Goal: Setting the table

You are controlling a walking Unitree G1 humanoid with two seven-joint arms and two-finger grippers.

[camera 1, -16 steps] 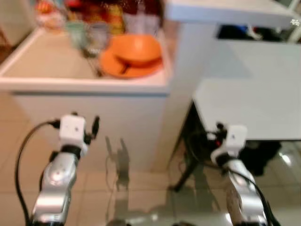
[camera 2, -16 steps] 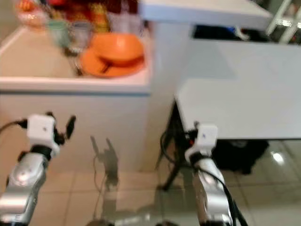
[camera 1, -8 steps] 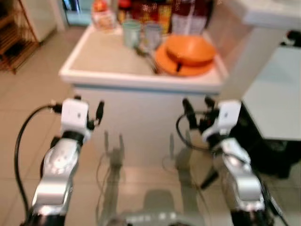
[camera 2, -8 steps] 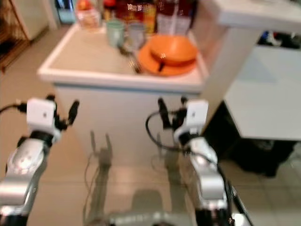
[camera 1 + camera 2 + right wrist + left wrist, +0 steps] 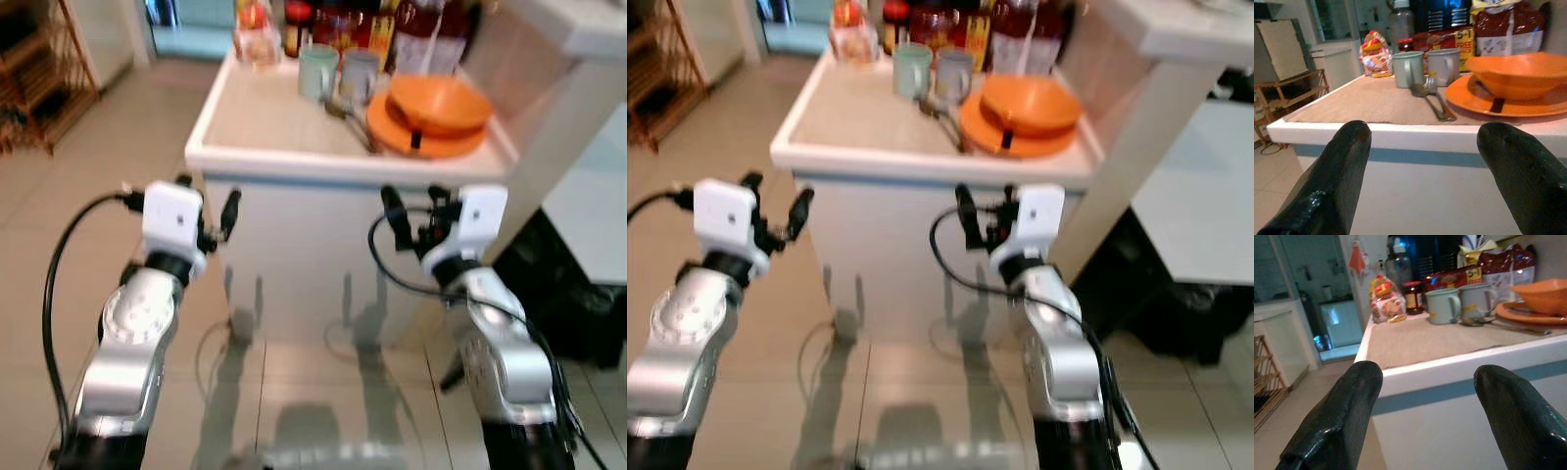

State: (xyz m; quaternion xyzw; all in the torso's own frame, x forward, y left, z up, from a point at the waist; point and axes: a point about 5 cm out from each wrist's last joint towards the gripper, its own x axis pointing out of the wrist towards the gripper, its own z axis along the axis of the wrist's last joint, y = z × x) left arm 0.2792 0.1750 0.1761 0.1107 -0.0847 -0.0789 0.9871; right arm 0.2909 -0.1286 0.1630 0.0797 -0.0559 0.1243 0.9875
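Observation:
An orange bowl sits on an orange plate at the right end of a white counter with a beige top. Beside them stand a green mug and a grey mug, with cutlery lying in front of the mugs. My left gripper and right gripper are both raised above the level of the counter's top, short of it. Both are open and hold nothing; the left gripper and the right gripper point across the countertop.
Bottles, a jar and snack packets line the counter's back edge. A wooden rack stands at the far left. A white table is at the right, with a dark bag under it. Glossy tiled floor lies around the counter.
The view has swung left and the counter now sits in front of me. My right gripper has come up beside the left one, with its fingers facing the counter.

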